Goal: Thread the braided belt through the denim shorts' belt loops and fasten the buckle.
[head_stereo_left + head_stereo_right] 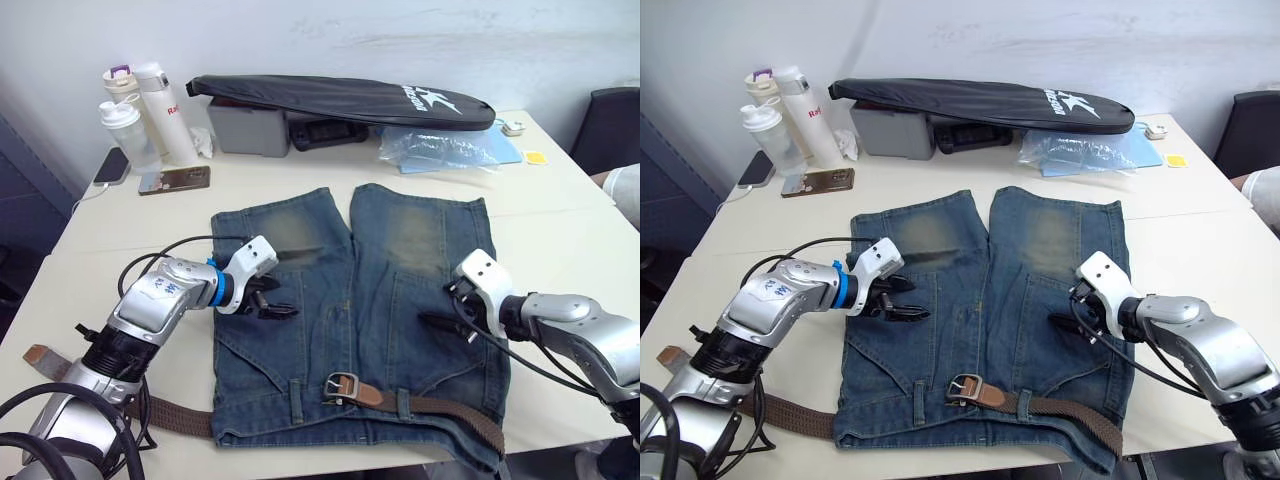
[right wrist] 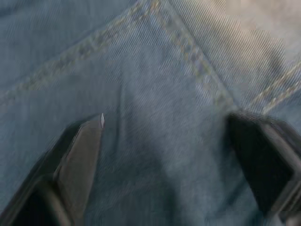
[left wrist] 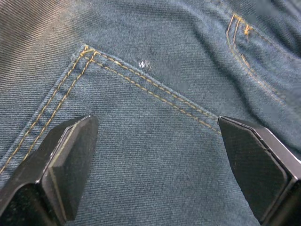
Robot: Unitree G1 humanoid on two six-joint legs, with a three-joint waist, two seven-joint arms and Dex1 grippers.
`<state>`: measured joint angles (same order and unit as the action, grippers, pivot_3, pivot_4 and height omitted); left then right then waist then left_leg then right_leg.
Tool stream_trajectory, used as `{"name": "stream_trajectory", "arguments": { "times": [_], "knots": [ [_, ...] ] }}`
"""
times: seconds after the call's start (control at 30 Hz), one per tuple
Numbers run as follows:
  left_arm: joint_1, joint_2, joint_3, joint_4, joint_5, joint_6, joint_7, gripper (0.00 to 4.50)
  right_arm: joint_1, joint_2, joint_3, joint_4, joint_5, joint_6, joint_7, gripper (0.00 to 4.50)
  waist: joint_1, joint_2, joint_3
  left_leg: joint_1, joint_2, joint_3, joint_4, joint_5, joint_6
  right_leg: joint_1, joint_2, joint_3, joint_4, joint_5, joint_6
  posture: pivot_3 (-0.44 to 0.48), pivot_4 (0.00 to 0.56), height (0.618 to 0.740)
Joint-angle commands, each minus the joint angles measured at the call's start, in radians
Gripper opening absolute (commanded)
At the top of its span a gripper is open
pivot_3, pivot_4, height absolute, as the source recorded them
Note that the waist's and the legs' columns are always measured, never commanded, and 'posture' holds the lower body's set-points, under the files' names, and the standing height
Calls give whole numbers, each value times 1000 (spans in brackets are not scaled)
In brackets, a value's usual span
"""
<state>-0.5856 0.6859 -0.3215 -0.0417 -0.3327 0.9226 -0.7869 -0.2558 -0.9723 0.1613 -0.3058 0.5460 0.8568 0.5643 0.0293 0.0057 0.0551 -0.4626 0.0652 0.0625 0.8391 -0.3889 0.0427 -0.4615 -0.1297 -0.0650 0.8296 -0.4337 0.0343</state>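
Note:
The denim shorts (image 1: 380, 290) lie flat on the table, waistband toward me. The braided belt (image 1: 455, 412) runs along the waistband under a belt loop (image 1: 403, 404). Its silver buckle (image 1: 341, 385), on a tan leather piece, rests at the waistband's middle. Another stretch of belt (image 1: 170, 415) leaves the shorts' left side and ends in a tan tip (image 1: 40, 356). My left gripper (image 1: 283, 300) hovers open over the left front pocket (image 3: 155, 108). My right gripper (image 1: 440, 305) is open over the right pocket (image 2: 155, 94). Neither holds anything.
A long black bag (image 1: 340, 100), a grey box (image 1: 250, 130), bottles (image 1: 135, 120), a phone (image 1: 175, 180) and a plastic bag (image 1: 440, 150) line the table's far side. Black cables (image 1: 60, 420) coil at the near left. A person's sleeve (image 1: 625, 190) shows at the right edge.

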Motion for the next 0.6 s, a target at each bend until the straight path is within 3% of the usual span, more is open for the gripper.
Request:
{"name": "stream_trajectory", "arguments": {
  "times": [0.03,0.07,0.17,0.37,0.4,0.6],
  "knots": [
    [14,3,-36,17,70,30,39,4235,32,33,51,-3,-4,112,22,4500,-1,-2,-3,0,0,0,-1,0,1,0,0,0,0,-1,-1,0,150,622],
    [20,1,-53,26,92,30,53,3958,31,44,51,8,-10,124,19,4500,-1,-3,-5,0,0,0,-1,-1,1,0,0,0,-1,-1,-2,0,150,622],
    [42,-4,-75,24,126,36,72,2729,23,72,57,28,-48,132,18,3227,-2,-4,-9,0,0,0,-1,-1,1,1,0,0,-4,-3,-5,0,150,622],
    [93,-42,-14,-43,90,101,89,10,2,82,52,-25,-98,102,42,425,-2,-2,-12,4,-1,1,-7,0,0,5,0,0,-14,-7,-11,0,150,622],
    [91,-43,-4,-50,86,110,87,0,-5,78,55,-30,-113,83,53,19,-3,-2,-12,6,-1,0,-9,0,0,6,0,-1,-16,-7,-11,0,150,622],
    [48,-63,93,2,84,119,104,0,-98,96,65,13,-197,18,98,19,-5,2,-10,9,-1,0,-21,2,-2,11,2,-3,-29,-5,-8,0,150,622]
  ]
}}
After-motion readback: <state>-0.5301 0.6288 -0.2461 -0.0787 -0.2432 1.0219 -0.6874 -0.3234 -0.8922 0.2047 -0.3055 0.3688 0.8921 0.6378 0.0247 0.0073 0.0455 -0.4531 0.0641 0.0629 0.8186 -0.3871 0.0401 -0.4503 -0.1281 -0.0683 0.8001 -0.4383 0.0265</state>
